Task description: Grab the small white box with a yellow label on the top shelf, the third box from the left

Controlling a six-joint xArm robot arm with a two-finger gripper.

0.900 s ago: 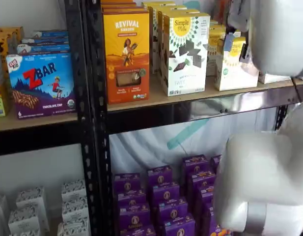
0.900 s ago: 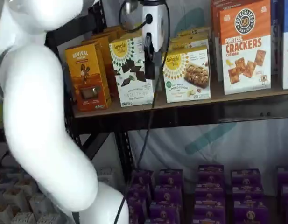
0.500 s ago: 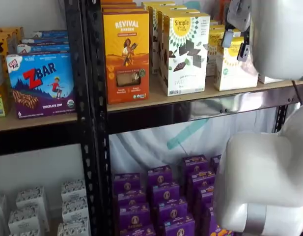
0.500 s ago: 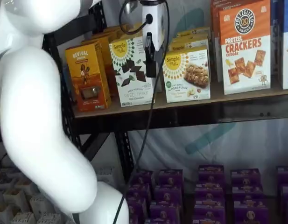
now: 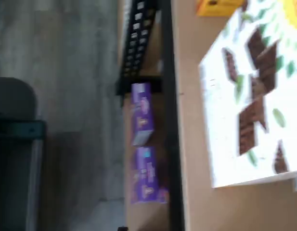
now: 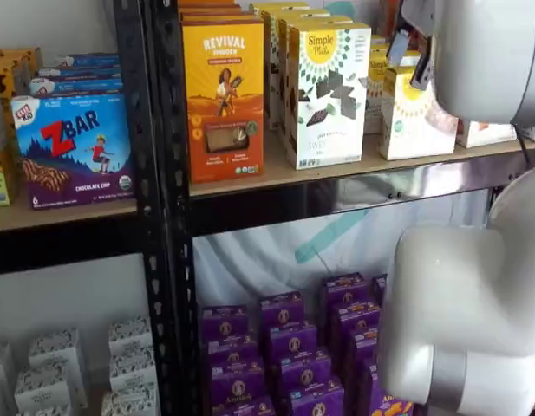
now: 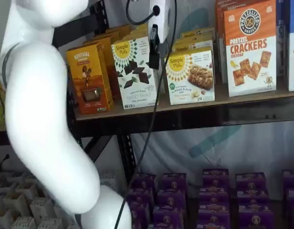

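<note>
The small white box [image 7: 190,76] stands upright at the front edge of the top shelf [image 7: 194,116], its face with the round yellow label turned outward, and more cartons of the same kind are lined up behind it toward the back edge, so it is the one in its row that can be taken first. In a shelf view it shows partly behind the arm [image 6: 413,117], resting on the pale board just behind the glossy black rail [image 6: 336,198]. Just beside it stands the taller white box [image 7: 135,72] with dark chocolate pieces, and beyond that the orange Revival box [image 7: 89,78]; on its other side sits the pretzel crackers box [image 7: 249,47], a little apart. The gripper [image 7: 154,53] hangs from above in front of the gap between the taller white box and the small one, not touching either as far as can be seen; its black fingers show side-on, but the jaws are spread wide. The wrist view shows the taller white box [image 5: 254,96] and the shelf's rail, which suggests the hand is not yet lined up with the target and needs to shift toward it before closing.
</note>
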